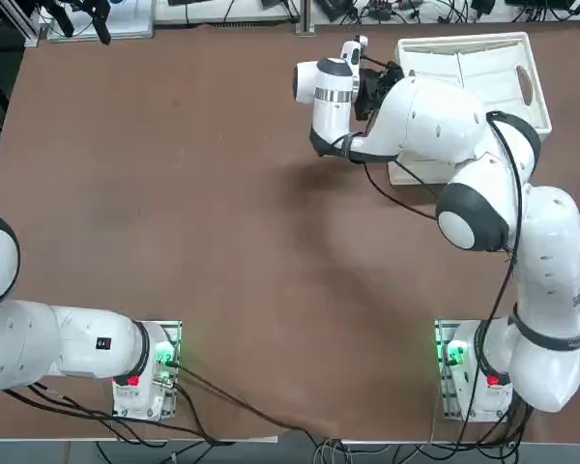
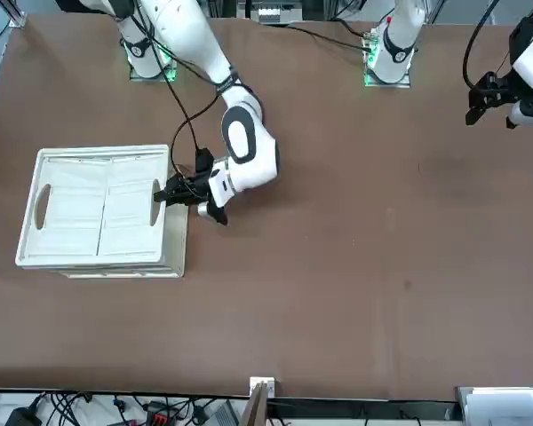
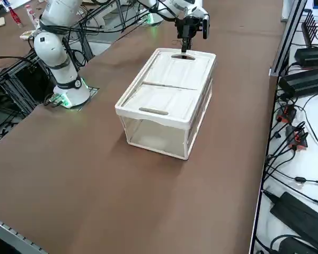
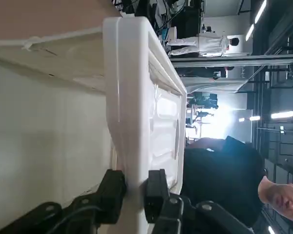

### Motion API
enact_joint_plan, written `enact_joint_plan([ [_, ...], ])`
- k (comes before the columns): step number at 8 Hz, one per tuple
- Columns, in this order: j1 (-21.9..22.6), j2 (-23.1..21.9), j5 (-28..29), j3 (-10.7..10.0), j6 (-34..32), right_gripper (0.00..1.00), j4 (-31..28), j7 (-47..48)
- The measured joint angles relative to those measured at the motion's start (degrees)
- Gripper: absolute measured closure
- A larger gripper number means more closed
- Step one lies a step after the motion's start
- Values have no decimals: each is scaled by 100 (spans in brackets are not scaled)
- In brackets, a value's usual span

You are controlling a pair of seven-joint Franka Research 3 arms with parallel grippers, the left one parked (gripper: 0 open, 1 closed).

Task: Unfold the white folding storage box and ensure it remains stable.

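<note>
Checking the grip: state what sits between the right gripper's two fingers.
The white folding storage box's top rim, pinched by the right gripper; the right wrist view shows it.

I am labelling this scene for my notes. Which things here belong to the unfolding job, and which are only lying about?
Belonging to the job:
- white plastic rectangular folding storage box, standing raised as a crate
- right claw, shut on the box's top rim

Only lying about:
- black power bricks and cables beside the brown table
- person in dark clothing beyond the box

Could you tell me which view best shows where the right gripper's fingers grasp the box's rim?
The right wrist view: the right gripper pinches the white folding storage box rim between both fingers. The front and right side views show it smaller; in the top view the arm hides it.
</note>
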Motion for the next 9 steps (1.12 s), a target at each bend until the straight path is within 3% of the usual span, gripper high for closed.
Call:
enact_joint_plan([
  [9, 9, 5, 0, 0, -51, 74, 0, 3],
])
